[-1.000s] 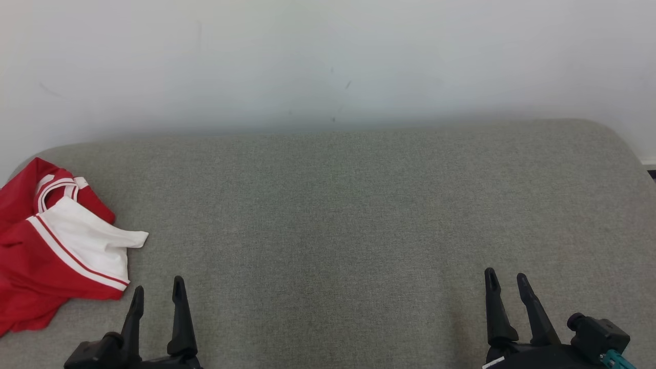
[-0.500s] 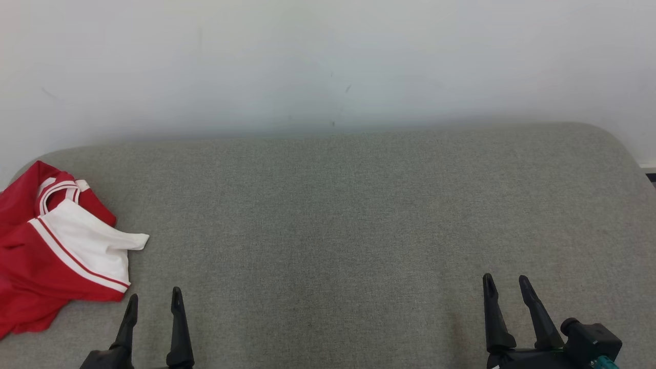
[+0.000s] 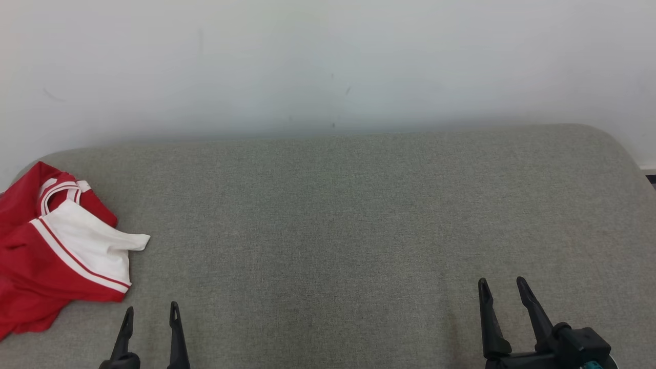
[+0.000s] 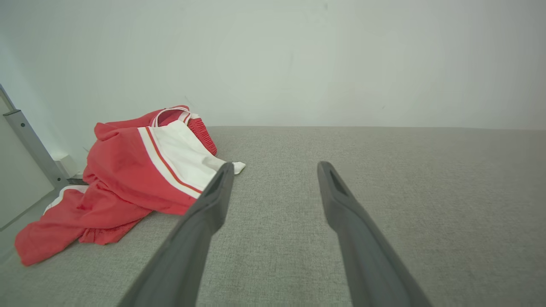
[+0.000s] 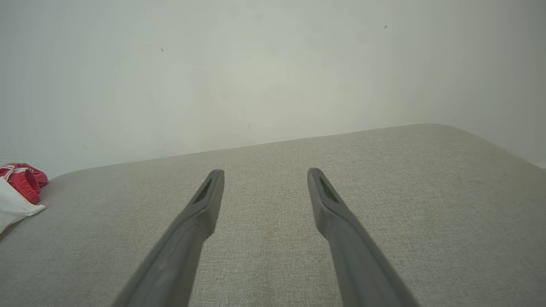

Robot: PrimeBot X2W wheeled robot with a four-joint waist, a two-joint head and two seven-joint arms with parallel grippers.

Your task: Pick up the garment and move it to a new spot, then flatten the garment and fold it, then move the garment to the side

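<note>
One red and white garment (image 3: 56,256) is lying crumpled at the far left of the grey surface (image 3: 328,230). Near it, the left claw (image 3: 151,307) is hanging open and empty. The right claw (image 3: 501,281), equally open and empty, is sitting well apart. A shallow pinch could catch only one layer, risking the heap sliding off the edge.

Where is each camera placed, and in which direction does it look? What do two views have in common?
Head view: on the head, facing forward and down at the grey cushion and wall; left hand and right hand, both open, at the bottom edge.
Left wrist view: on the left wrist, looking along its two fingers toward the red and white garment.
Right wrist view: on the right wrist, looking along its fingers over the cushion to the wall.
Shared: the garment, at the left in all three.
</note>
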